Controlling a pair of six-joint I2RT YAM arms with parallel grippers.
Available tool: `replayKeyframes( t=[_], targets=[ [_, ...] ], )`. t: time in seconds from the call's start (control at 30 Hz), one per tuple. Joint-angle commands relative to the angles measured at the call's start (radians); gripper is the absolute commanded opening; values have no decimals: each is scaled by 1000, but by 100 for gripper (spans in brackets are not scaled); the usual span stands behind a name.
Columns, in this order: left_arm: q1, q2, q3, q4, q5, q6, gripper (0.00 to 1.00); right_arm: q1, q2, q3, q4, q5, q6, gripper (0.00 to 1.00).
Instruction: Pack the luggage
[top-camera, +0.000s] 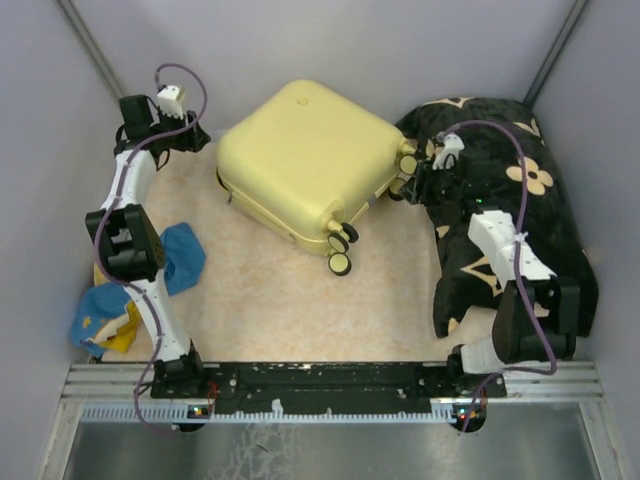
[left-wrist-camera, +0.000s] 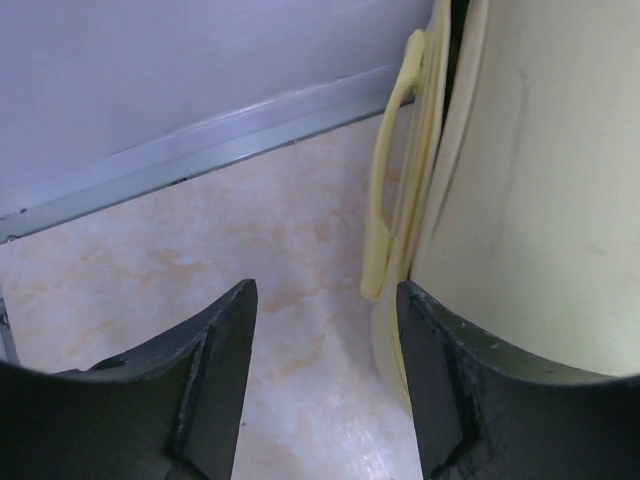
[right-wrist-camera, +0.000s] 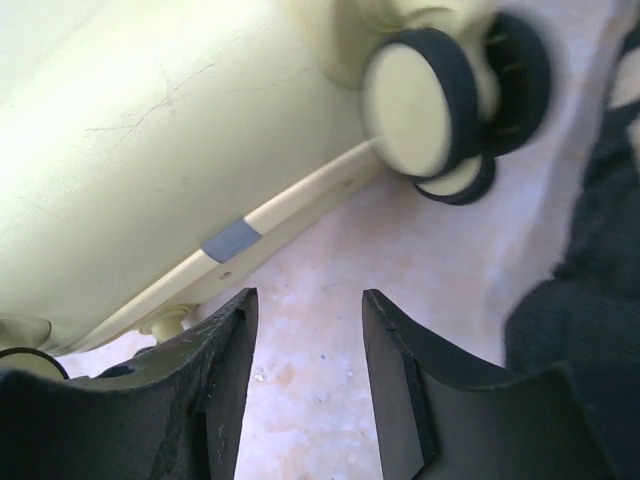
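Currently | suitcase (top-camera: 305, 160): lying flat, table's (top-camera: 280, 300) far middle | left gripper (left-wrist-camera: 325, 300): fingers apart, empty, handle (left-wrist-camera: 385, 190) just right of them | right gripper (right-wrist-camera: 305, 305): fingers apart, empty, wheels (right-wrist-camera: 420, 100) just beyond them, black cloth (right-wrist-camera: 590, 300) at right

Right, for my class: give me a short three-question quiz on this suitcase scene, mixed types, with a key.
1. True or false: the right hand grips a wheel.
2. What lies beneath the right arm? A) black flowered cloth B) white towel C) cardboard box
3. Fill in: the open left hand faces the suitcase's ____.
Key: 1 false; 2 A; 3 handle.
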Motion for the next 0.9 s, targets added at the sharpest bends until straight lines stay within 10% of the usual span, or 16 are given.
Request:
replayKeyframes(
  t=[0.0, 0.17, 0.73, 0.87],
  targets=[
    [-12, 104, 141, -75, -10, 81, 63, 62, 84, 37, 101, 5, 8, 45],
    [-31, 127, 119, -167, 110, 209, 56, 78, 219, 146, 116, 18, -13, 44],
    [-86, -479, -663, -243, 367, 525, 48, 174, 647, 664, 181, -121, -89, 54],
    [-9, -547, -648, -205, 316, 361, 49, 164, 676, 717, 137, -88, -97, 58]
  ],
)
